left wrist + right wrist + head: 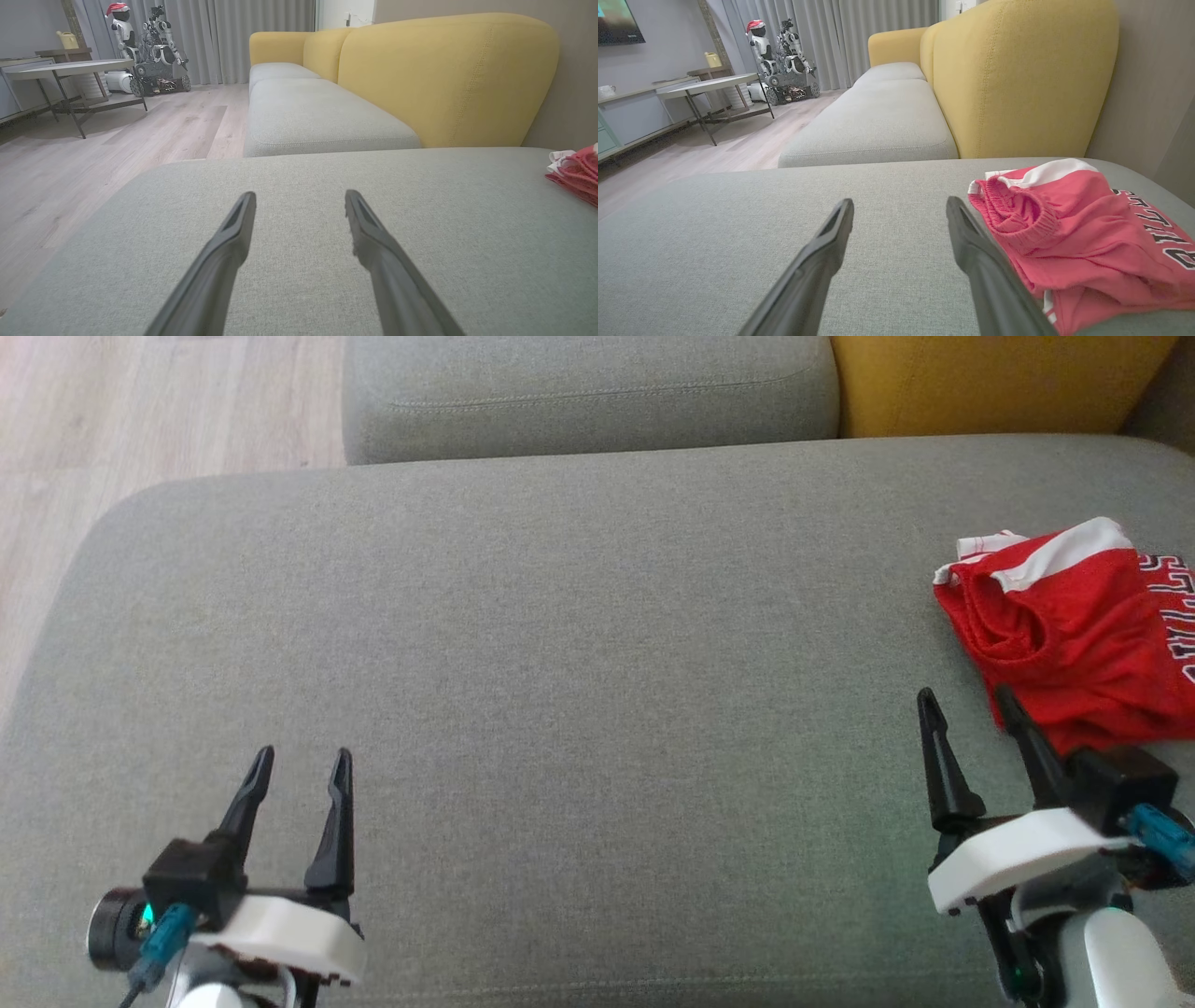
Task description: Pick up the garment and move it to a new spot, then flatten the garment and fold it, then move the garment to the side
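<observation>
Red garment (1074, 635) lies loosely bunched at the right edge of the grey cushion (560, 663). Just beside it the right gripper (963, 695) hovers, fingers wide and empty. The left gripper (305, 753), equally wide, sits at the cushion's front left. Pinching only the top layer could unfurl the bundle or drag it off that edge.

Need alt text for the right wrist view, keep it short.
The right gripper, open and holding nothing, hangs low over a grey sofa cushion, with bundled red shorts, white-trimmed and lettered, lying close beside its finger at the view's right. A yellow backrest rises behind the shorts.
</observation>
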